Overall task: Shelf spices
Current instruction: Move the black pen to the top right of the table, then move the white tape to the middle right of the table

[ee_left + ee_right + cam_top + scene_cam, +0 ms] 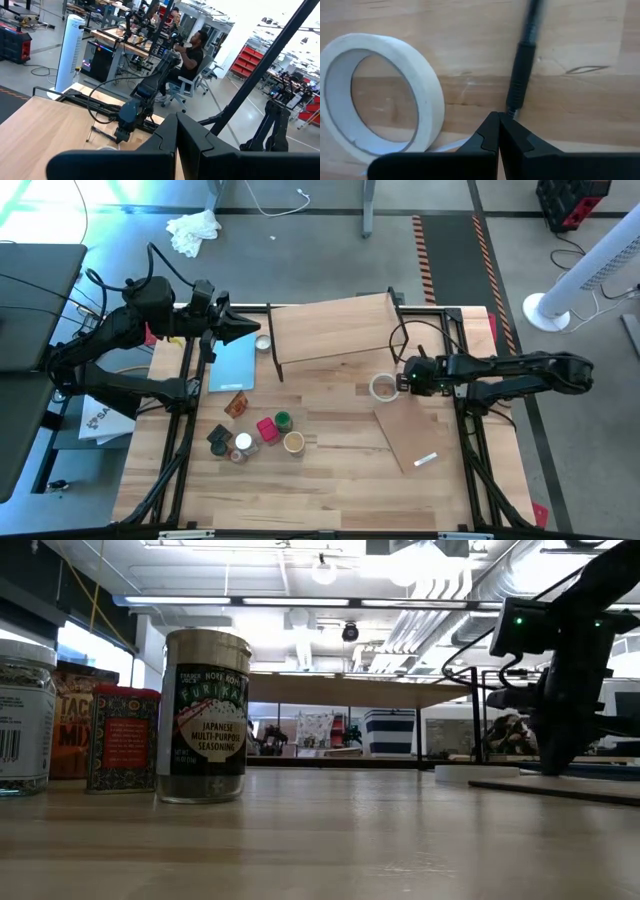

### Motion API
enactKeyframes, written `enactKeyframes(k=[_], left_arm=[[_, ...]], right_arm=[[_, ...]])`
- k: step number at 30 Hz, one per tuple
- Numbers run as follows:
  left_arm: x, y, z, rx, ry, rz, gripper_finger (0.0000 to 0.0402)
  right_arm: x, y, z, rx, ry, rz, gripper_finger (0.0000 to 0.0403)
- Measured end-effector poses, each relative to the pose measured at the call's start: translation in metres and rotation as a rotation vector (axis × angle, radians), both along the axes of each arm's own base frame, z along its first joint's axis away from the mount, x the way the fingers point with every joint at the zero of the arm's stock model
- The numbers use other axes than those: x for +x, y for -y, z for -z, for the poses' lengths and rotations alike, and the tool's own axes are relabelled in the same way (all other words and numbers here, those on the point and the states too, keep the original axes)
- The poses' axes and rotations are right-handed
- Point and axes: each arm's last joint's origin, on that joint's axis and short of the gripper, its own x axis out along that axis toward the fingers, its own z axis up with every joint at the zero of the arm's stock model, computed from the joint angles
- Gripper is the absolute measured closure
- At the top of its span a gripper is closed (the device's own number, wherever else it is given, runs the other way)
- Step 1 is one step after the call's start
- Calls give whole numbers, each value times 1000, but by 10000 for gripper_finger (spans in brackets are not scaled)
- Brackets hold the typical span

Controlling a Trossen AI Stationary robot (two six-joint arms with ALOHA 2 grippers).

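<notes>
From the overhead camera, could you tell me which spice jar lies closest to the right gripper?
The tan-topped jar, at the cluster's right edge, is closest to the right gripper; the green-topped jar and the others lie farther left.

Overhead strip lights (330, 602) wash the low view in bright white, and the ceiling there nearly blows out. My bench (330, 470) is evenly lit from above in the high view, with only soft, short shadows beside the jars (262, 435). A green-cyan flare cuts the high view's top left corner. In the low view the furikake jar (204, 716) is sharp and backlit, its front rather dark, while the bench just before the lens is blurred. My right tool (498, 125) is a soft dark mass; the tape ring (380, 95) beyond it is slightly blurred. My left tool (176, 145) is a dark shape against a bright, glaring hall.
</notes>
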Motion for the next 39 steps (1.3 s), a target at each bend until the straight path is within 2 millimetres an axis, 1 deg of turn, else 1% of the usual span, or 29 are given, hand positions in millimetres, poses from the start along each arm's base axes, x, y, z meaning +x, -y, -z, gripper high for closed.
enactKeyframes(k=[5,9,12,14,17,18,20,23,25,29,34,39], left_arm=[[0,0,0,0,0,-1,402],[0,0,0,0,-1,-11,401],[0,-1,0,0,-1,-26,401],[0,-1,0,0,-2,-28,401],[0,-1,0,0,-3,-28,401],[0,-1,1,0,-6,-28,401],[0,-1,1,-1,-9,-28,402],[0,0,2,-3,-22,-25,402],[0,1,3,-5,-33,-21,402],[0,4,5,12,-47,-1,402],[1,7,6,20,-58,0,401],[1,8,6,19,-66,1,401]], right_arm=[[-1,0,4,-14,-71,-18,403],[-5,2,3,-80,-110,64,403],[-7,5,-1,-167,-158,136,403],[-3,7,-10,-202,-158,156,403],[-3,9,-23,-247,-217,166,403],[0,10,-28,-259,-211,169,403],[8,11,-41,-271,-158,159,403],[24,9,-56,-266,-39,72,403],[36,5,-63,-274,43,29,403],[50,-3,-55,-241,74,40,403],[72,-14,-34,-175,88,-6,403],[82,-21,-9,-141,8,39,403]])
